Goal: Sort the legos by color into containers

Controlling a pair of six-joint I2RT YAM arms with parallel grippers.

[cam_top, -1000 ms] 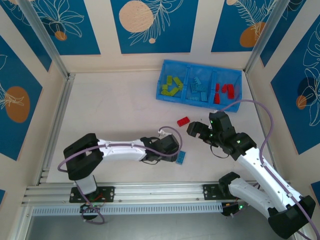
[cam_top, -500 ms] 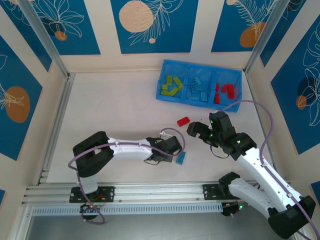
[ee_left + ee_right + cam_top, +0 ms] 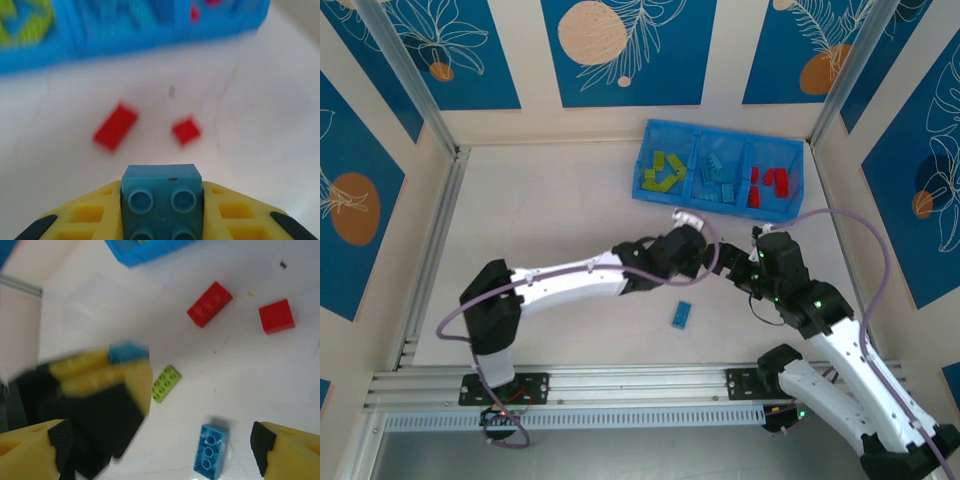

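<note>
My left gripper is shut on a light blue lego, held above the table; in the top view this gripper hangs just short of the blue tray of containers. Below it lie two red legos. My right gripper is open, over a second blue lego lying studs down and a lime green lego. The tray holds green legos, blue legos and red legos in separate compartments.
The two grippers hang close together at mid-table; the left one shows blurred in the right wrist view. A loose blue lego lies nearer the front. Cage walls and an aluminium rail bound the table.
The left gripper closed on a blue lego near the front, lifted it and swung toward the tray. The right arm shifted slightly; its gripper stayed open.
</note>
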